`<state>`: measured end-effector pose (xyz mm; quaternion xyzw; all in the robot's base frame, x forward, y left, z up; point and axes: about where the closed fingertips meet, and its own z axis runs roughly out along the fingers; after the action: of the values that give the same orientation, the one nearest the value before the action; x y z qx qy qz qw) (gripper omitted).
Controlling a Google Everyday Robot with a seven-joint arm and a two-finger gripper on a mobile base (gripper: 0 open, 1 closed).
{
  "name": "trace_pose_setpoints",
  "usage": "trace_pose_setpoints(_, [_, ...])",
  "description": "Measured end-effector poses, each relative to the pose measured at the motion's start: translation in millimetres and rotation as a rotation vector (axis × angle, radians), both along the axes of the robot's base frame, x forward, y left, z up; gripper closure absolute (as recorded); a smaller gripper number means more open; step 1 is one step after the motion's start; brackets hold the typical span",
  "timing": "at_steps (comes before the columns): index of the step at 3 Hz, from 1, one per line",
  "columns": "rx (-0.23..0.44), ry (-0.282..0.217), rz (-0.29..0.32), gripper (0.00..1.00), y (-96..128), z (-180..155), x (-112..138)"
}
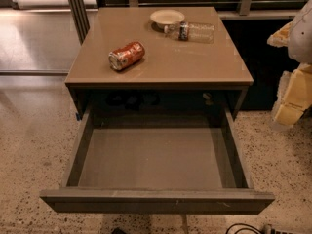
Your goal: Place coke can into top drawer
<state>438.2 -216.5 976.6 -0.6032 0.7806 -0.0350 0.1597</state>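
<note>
Drawer (156, 200) sat nearest the camera: pulled well out from under the bench (195, 62), flat front panel across the bottom of the view, grey inner floor showing from side wall to side wall. A dark cable (242, 227) lay on the speckled floor (29, 145) just past the drawer's front right corner. Coke can (126, 55) was on the bench top, not in the drawer: lying on its side, left of centre, silver end pointing front-left. At the back of the bench a clear bottle (191, 31) with a dark label also lay on its side, just beside a small pale plate (167, 17). Claw (291, 99) was at the right edge of the view, off the bench's right side and partly cut off, well apart from the coke can. It was fully open and gripped nothing.
</note>
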Motion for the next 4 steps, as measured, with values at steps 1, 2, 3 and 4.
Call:
trace_pose_setpoints(1, [0.001, -0.004, 0.003, 0.00, 0.9, 0.7, 1.6])
trace_pose_setpoints(2, [0.030, -0.008, 0.046, 0.00, 14.3, -5.2, 25.9])
trace_pose_setpoints(3, [0.030, -0.008, 0.046, 0.00, 14.3, -5.2, 25.9])
trace_pose_setpoints(4, [0.025, -0.014, 0.072, 0.00, 20.3, -3.8, 36.0])
